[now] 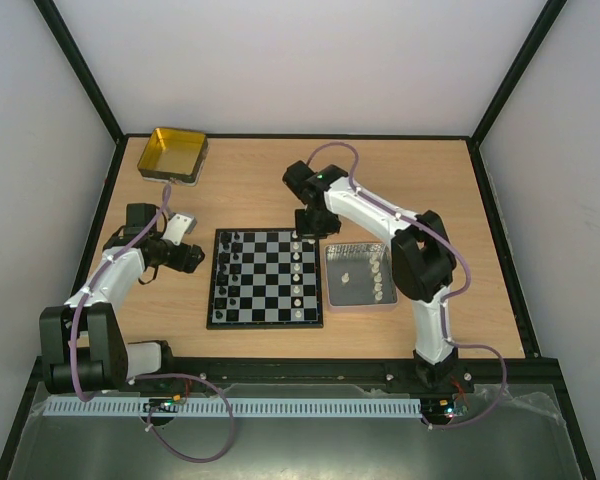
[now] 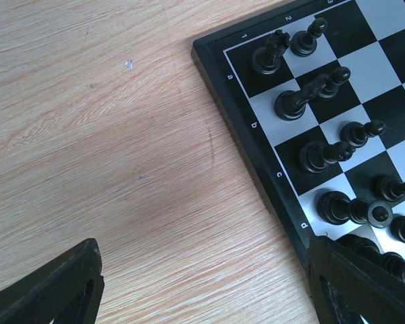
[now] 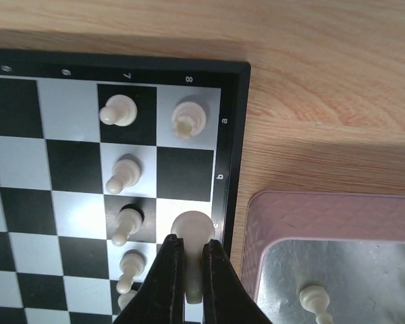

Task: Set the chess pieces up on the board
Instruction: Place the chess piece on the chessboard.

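Observation:
The checkered board [image 1: 266,279] lies mid-table. Black pieces [image 1: 230,272] fill its left two columns and show in the left wrist view [image 2: 304,98]. White pieces [image 1: 297,280] stand along its right side. My right gripper [image 1: 302,236] hangs over the board's far right corner, shut on a white piece [image 3: 193,236] held over the edge square by letter c. A white rook [image 3: 187,120] and white pawns [image 3: 123,174] stand near it. My left gripper [image 1: 192,258] is open and empty over bare table left of the board [image 2: 256,169].
A silver tray [image 1: 360,278] with a pink rim holds several white pieces [image 1: 378,275] right of the board; it also shows in the right wrist view [image 3: 337,270]. A yellow tin [image 1: 174,153] sits at the far left corner. A small grey camera sits on the left arm.

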You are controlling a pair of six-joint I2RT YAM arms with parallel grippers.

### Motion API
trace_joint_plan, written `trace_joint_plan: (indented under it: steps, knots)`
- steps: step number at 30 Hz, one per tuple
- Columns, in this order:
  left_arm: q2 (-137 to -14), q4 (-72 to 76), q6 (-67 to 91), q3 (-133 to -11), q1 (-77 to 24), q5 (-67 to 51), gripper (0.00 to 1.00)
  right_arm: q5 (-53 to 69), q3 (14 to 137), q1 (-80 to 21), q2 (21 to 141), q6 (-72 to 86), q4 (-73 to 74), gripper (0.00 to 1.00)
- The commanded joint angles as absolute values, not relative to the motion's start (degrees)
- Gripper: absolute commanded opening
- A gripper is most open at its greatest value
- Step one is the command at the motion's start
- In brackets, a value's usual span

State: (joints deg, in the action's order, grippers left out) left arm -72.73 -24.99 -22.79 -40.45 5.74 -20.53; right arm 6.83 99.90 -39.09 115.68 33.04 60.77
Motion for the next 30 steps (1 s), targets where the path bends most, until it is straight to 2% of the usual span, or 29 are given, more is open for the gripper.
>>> trace_joint_plan:
  steps: [1,30]
  knots:
    - [-72.2,-25.4,-22.8,-40.9,5.5,-21.3,0.82,7.0,102.2,-39.4,117.5,33.4,63.2,0.02]
    - [-72.2,-25.4,-22.8,-40.8,5.5,-21.3,0.82,7.5,106.0,-39.5,124.4,33.1,61.5,0.03]
